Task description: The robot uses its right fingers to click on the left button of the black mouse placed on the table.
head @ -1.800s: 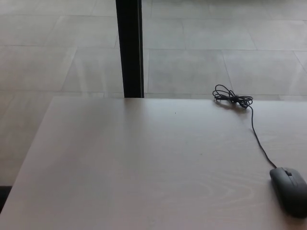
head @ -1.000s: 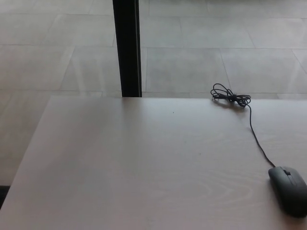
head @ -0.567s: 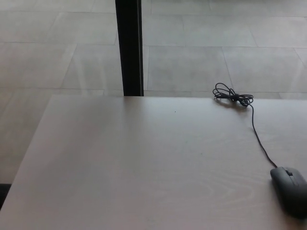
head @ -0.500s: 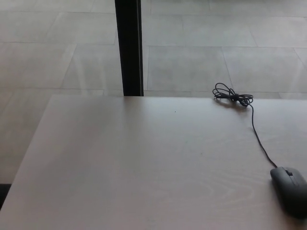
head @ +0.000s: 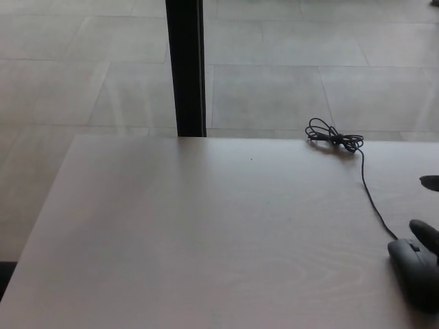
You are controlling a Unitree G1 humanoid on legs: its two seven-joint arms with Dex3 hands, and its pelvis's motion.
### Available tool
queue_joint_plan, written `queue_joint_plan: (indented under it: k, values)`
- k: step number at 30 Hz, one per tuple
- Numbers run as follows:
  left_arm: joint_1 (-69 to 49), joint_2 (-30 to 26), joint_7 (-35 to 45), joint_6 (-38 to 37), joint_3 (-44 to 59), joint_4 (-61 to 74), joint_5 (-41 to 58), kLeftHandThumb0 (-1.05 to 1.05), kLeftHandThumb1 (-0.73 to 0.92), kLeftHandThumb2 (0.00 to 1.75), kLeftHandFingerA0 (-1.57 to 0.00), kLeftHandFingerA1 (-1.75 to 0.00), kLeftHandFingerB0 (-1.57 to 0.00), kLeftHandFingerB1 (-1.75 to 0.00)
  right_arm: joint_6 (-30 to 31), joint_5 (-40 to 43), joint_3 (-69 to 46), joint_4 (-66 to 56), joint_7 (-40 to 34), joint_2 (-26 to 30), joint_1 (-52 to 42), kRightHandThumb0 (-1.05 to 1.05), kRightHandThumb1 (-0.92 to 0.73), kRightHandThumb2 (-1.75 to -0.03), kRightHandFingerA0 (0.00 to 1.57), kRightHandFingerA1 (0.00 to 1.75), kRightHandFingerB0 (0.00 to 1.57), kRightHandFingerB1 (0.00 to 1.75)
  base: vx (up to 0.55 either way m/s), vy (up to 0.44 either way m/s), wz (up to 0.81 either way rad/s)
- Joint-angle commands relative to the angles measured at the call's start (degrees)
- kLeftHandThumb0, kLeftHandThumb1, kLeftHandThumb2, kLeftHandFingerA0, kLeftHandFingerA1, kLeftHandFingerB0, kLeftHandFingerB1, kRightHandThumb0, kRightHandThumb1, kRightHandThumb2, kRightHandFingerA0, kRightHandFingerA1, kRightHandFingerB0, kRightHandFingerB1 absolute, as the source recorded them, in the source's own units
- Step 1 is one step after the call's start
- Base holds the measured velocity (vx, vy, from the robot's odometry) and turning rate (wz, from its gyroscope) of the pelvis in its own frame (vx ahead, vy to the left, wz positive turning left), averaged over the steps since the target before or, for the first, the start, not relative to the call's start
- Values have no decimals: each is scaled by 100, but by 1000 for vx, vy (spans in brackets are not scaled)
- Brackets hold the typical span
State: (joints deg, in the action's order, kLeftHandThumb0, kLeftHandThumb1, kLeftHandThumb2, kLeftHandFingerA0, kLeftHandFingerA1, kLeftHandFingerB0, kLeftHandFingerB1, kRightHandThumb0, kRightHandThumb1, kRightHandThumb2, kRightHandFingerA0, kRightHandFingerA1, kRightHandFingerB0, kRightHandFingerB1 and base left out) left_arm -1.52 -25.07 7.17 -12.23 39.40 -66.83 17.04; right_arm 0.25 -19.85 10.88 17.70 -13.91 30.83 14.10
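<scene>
Black post (head: 186,68) on tiled floor (head: 288,62), pale wood surface (head: 206,233), coiled cable (head: 334,140), black mouse (head: 414,273) bottom right, long axis nose-away, my right robot hand (head: 426,229) at its front, grip unclear.

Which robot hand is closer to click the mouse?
The right robot hand. Its dark fingertips show at the picture's right edge, just beside the black mouse. The left one isn't in view.
</scene>
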Motion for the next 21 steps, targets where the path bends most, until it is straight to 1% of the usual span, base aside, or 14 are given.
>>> queue_joint_plan:
  k: [1, 2, 6, 7, 8, 9, 10, 11, 12, 13, 18, 19, 20, 21]
  values:
    - [-17, -278, -35, -118, 13, 37, 119, -83, 92, 83, -73, -58, -64, -57, -558, -1016, 474, 550, -209, 390, 21, -73, -87, -67, 56, 56, 41, 36, 0, 0, 0]
    - [-18, -306, 28, -128, 5, 16, 116, -83, 92, 82, -71, -58, -68, -58, -565, -1186, 597, 745, -248, 505, 76, -76, -73, -108, 29, 53, 34, 49, 0, 0, 0]
    - [3, -348, 66, -151, 9, -17, 123, -84, 92, 81, -70, -57, -69, -60, -711, -1366, 759, 929, -340, 660, 149, -72, -70, -109, 32, 55, 30, 48, 0, 0, 0]
    - [-2, -351, 69, -143, -3, 3, 115, -87, 77, 103, -64, -60, -69, -65, -742, -1413, 800, 982, -384, 676, 171, -76, -79, -70, 44, 47, 41, 36, 0, 0, 0]
    - [-10, -353, 71, -130, -21, 33, 104, -87, 77, 103, -64, -60, -69, -65, -786, -1487, 859, 1059, -445, 698, 207, -76, -79, -70, 44, 47, 41, 36, 0, 0, 0]
    - [-7, -356, 104, -141, -19, 24, 113, -77, 83, 127, -62, -65, -61, -66, -792, -1579, 927, 1077, -469, 725, 226, -71, -86, -66, 46, 44, 44, 36, 0, 0, 0]
    - [-2, -361, 153, -158, -16, 11, 126, -77, 83, 127, -62, -65, -61, -66, -804, -1721, 1027, 1108, -505, 763, 256, -71, -86, -66, 46, 44, 44, 36, 0, 0, 0]
    - [17, -375, 127, -137, -29, 24, 115, -82, 92, 79, -66, -56, -66, -59, -802, -1809, 1098, 1143, -565, 756, 281, -72, -87, -66, 48, 43, 45, 36, 0, 0, 0]
    - [20, -373, 114, -124, -36, 44, 111, -82, 92, 78, -67, -56, -66, -58, -784, -1851, 1137, 1135, -558, 765, 284, -71, -72, -112, 41, 56, 30, 47, 0, 0, 0]
    - [22, -367, 95, -116, -54, 70, 98, -82, 92, 77, -68, -55, -64, -57, -753, -1896, 1188, 1110, -536, 761, 280, -74, -87, -67, 47, 42, 45, 35, 0, 0, 0]
    - [52, -392, 110, -178, -92, -21, 90, -86, 92, 83, -70, -57, -65, -56, -778, -1991, 1349, 1009, -390, 672, 264, -74, -79, -69, 46, 44, 41, 36, 0, 0, 0]
    - [78, -407, 111, -113, -64, -56, 136, -88, 79, 106, -64, -59, -68, -64, -831, -2080, 1425, 992, -416, 645, 249, -71, -85, -66, 46, 43, 43, 35, 0, 0, 0]
    - [74, -404, 100, -99, -64, -35, 142, -86, 92, 82, -69, -56, -65, -57, -867, -2122, 1452, 994, -451, 640, 244, -70, -85, -66, 46, 43, 43, 35, 0, 0, 0]
    - [72, -397, 71, -97, -72, -10, 135, -86, 92, 82, -69, -56, -65, -57, -900, -2164, 1474, 1007, -491, 635, 242, -70, -85, -66, 46, 43, 43, 35, 0, 0, 0]
